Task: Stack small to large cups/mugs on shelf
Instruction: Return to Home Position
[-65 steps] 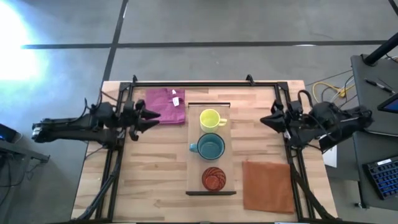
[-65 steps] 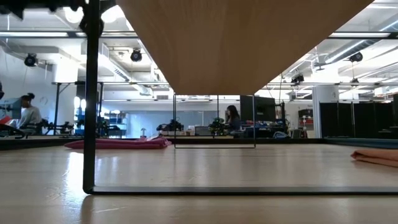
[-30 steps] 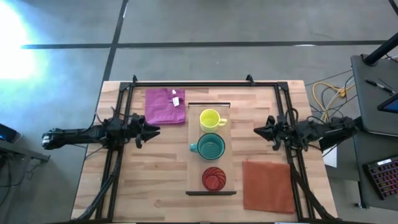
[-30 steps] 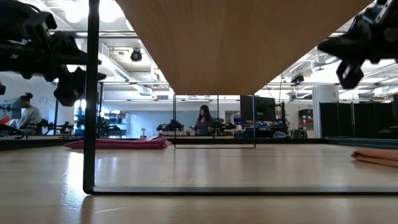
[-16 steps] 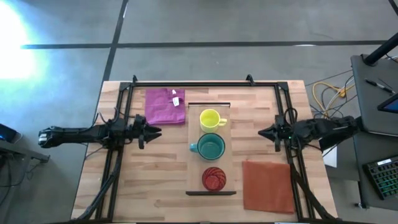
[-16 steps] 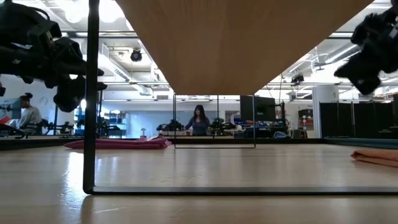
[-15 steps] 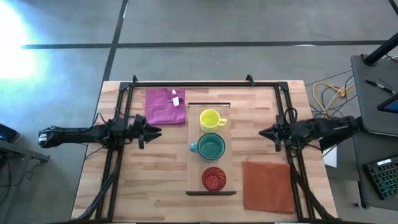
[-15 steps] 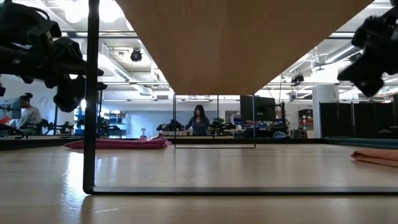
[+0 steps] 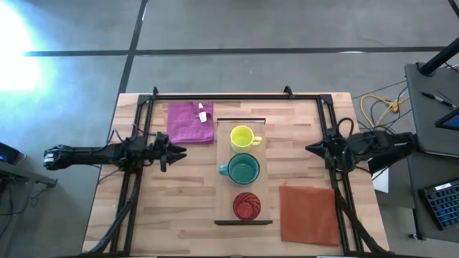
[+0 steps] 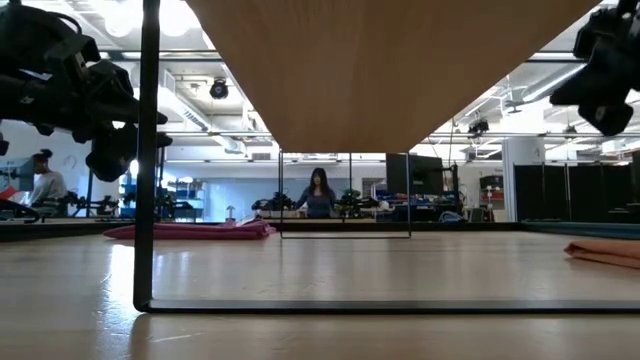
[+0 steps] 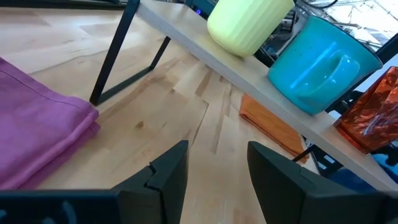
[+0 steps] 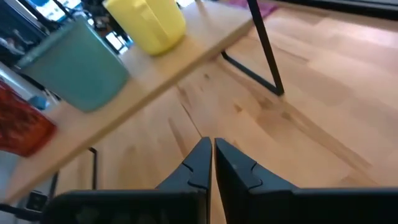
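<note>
The light-wood shelf [image 9: 224, 192] stands raised on dark legs in the table's middle. On it, each on its base, stand a yellow mug [image 9: 244, 136] at the far end, a teal mug [image 9: 243, 170] in the middle and a red-orange ribbed cup [image 9: 247, 206] at the near end. My left gripper [image 9: 179, 151] hovers left of the shelf, open and empty [image 11: 217, 167]. My right gripper [image 9: 310, 149] hovers right of the shelf, shut and empty [image 12: 211, 152]. Both wrist views show the three cups in a row on the shelf.
A folded magenta cloth [image 9: 189, 122] lies at the far left and an orange-red cloth [image 9: 308, 213] at the near right. A dark frame [image 9: 215, 95] runs along the table's far and side edges. People [image 10: 318, 195] are in the room behind.
My right gripper has come down. My left gripper has also come down. The cups and the shelf have not moved.
</note>
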You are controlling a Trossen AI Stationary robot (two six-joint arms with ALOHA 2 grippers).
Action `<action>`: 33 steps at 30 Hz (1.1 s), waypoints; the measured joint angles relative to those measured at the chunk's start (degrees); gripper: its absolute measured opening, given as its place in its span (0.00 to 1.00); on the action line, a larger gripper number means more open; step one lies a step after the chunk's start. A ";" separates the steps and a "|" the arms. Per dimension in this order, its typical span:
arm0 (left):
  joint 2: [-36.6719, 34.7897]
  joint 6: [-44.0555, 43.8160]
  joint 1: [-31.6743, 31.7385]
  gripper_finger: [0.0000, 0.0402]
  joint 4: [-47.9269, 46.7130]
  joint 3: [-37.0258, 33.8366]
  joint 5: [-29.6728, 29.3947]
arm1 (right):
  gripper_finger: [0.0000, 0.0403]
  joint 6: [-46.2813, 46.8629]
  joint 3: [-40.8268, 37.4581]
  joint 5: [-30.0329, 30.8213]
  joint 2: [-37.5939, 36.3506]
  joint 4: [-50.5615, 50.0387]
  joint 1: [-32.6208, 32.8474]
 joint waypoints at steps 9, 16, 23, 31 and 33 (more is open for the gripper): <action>0.00 0.00 0.00 0.38 -0.03 0.00 0.02 | 0.03 -0.04 5.24 0.00 -0.01 0.01 0.00; 0.02 0.02 0.00 0.37 -0.01 0.00 0.02 | 0.03 -0.04 9.00 0.00 -0.03 0.02 0.00; 0.02 0.00 0.00 0.38 0.03 0.00 0.00 | 0.03 -0.06 12.25 0.00 -0.03 0.00 0.00; -0.02 0.00 0.00 0.37 0.01 0.00 0.02 | 0.03 -0.06 14.57 0.00 -0.03 0.04 0.00; -0.02 0.02 0.00 0.37 0.01 0.00 0.01 | 0.03 -0.06 14.96 0.00 -0.03 -0.03 0.00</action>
